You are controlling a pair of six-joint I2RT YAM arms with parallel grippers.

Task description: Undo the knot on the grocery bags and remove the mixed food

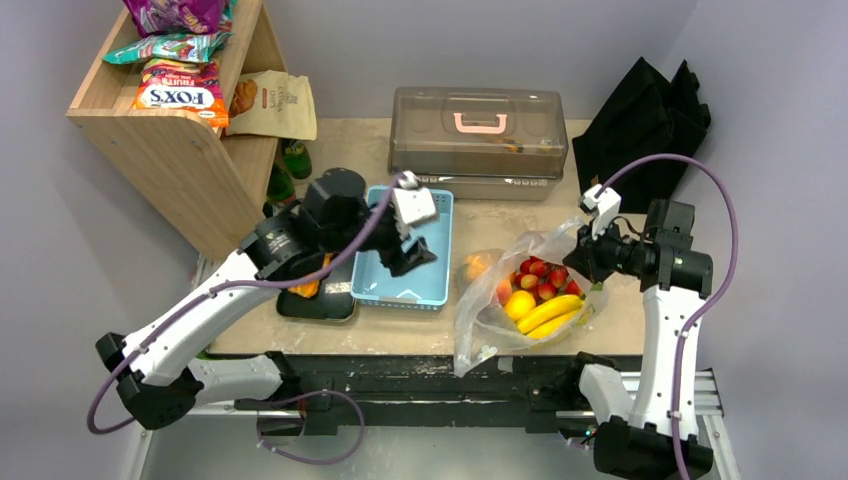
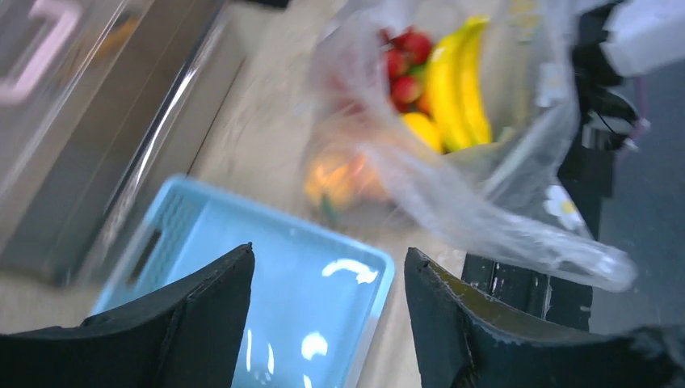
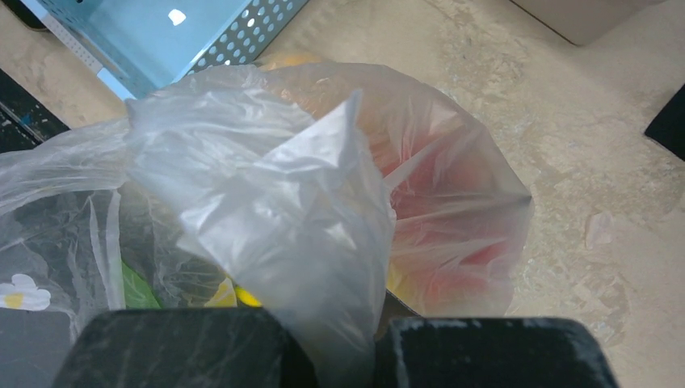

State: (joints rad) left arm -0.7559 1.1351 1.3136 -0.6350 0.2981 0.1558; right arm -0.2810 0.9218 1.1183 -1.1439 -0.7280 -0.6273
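Observation:
The clear grocery bag (image 1: 500,325) lies at the table's front right with its mouth open; no knot shows. Inside it are bananas (image 1: 550,312), small red fruits (image 1: 541,273), a lemon (image 1: 518,303) and an orange fruit (image 1: 478,265). My right gripper (image 1: 592,256) is shut on the bag's right-hand edge, and a fold of plastic (image 3: 323,242) runs between its fingers (image 3: 178,347). My left gripper (image 1: 412,256) hangs open and empty over the blue basket (image 1: 437,290). In the left wrist view the gripper (image 2: 329,257) has the basket floor (image 2: 266,259) under it, and the bananas (image 2: 456,81) lie beyond.
A black tray (image 1: 330,305) holding an orange-brown item (image 1: 308,287) sits left of the basket. A clear lidded box (image 1: 478,130) with a pink handle stands behind. A wooden shelf (image 1: 170,150) with snack packets is at the back left, and a black fabric bag (image 1: 640,120) at the back right.

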